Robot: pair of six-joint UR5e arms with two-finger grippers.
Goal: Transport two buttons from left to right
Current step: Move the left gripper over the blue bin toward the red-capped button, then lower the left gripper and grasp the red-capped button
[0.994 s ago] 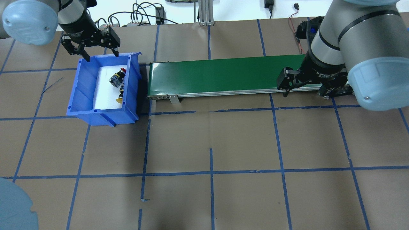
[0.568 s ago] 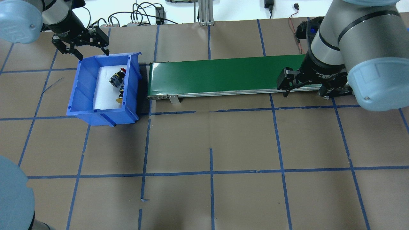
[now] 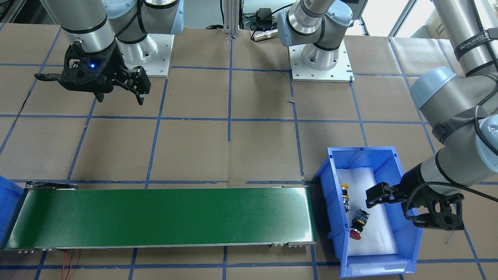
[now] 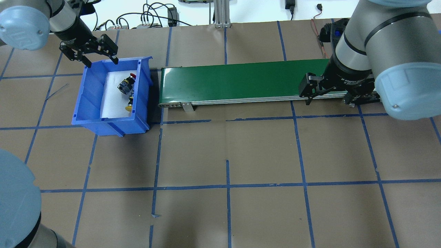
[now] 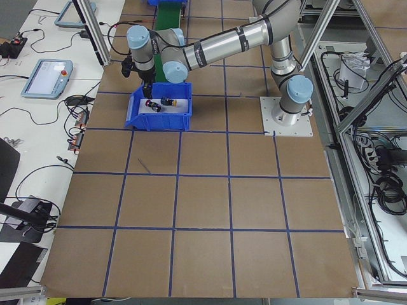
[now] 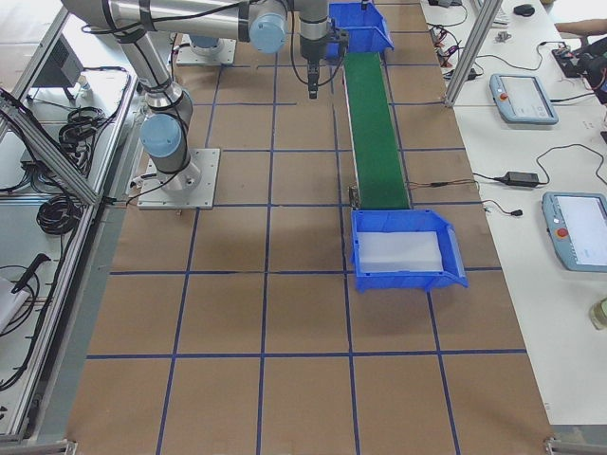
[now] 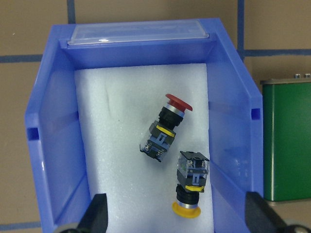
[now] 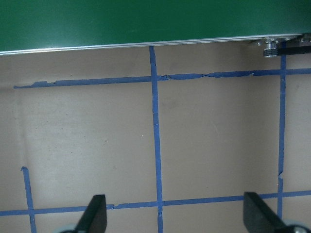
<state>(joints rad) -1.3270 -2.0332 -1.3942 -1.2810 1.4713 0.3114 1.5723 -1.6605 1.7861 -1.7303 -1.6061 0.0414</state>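
Note:
Two buttons lie on white foam in the blue bin [image 4: 89,93]. The red-capped button [image 4: 126,82] is nearer the far end and also shows in the left wrist view [image 7: 163,128]. The yellow-capped button [image 4: 130,102] lies beside it, toward the near end, seen again in the left wrist view [image 7: 191,182]. My left gripper [image 4: 102,62] is open and empty above the bin's far rim, touching neither button. My right gripper [image 4: 327,100] is open and empty over the paper beside the right end of the green conveyor [image 4: 234,81].
The conveyor runs from just right of the bin to the table's right side. A second blue bin [image 6: 403,251], with white foam and nothing on it, stands at the conveyor's right end. Cables lie along the table's far edge [image 4: 151,19].
My left gripper has shifted a little to the left along the bin's far rim and stays open. The buttons and the right arm have not moved.

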